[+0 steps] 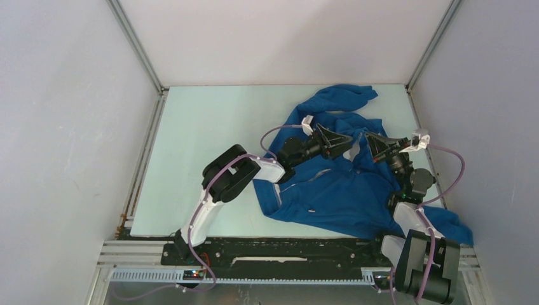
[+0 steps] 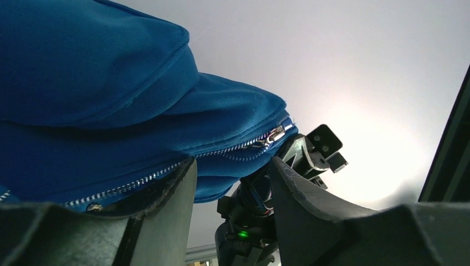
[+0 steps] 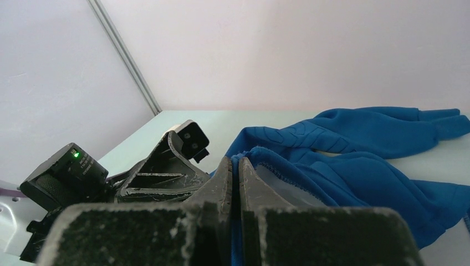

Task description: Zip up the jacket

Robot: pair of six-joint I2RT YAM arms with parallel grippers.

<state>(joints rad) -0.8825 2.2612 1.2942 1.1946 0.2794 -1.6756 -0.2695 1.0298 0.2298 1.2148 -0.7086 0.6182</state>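
Note:
The royal-blue jacket (image 1: 337, 190) lies crumpled on the right half of the table. My right gripper (image 1: 370, 138) is shut on a blue fabric edge of the jacket (image 3: 354, 166) near the collar, its tips (image 3: 235, 162) pinching the cloth and lifting it a little. My left gripper (image 1: 345, 142) faces it from the left and is open. In the left wrist view the jacket (image 2: 111, 83) hangs in front of the left gripper (image 2: 231, 163). The metal zipper line runs along its left finger (image 2: 166, 210). The zipper slider (image 2: 275, 134) sits just beyond the tips, close to the right gripper (image 2: 310, 152).
The pale green table (image 1: 210, 140) is enclosed by white walls with metal corner posts (image 1: 136, 44). One jacket sleeve (image 1: 346, 95) reaches the back edge, and another part (image 1: 454, 229) hangs over the front right corner by the right arm's base.

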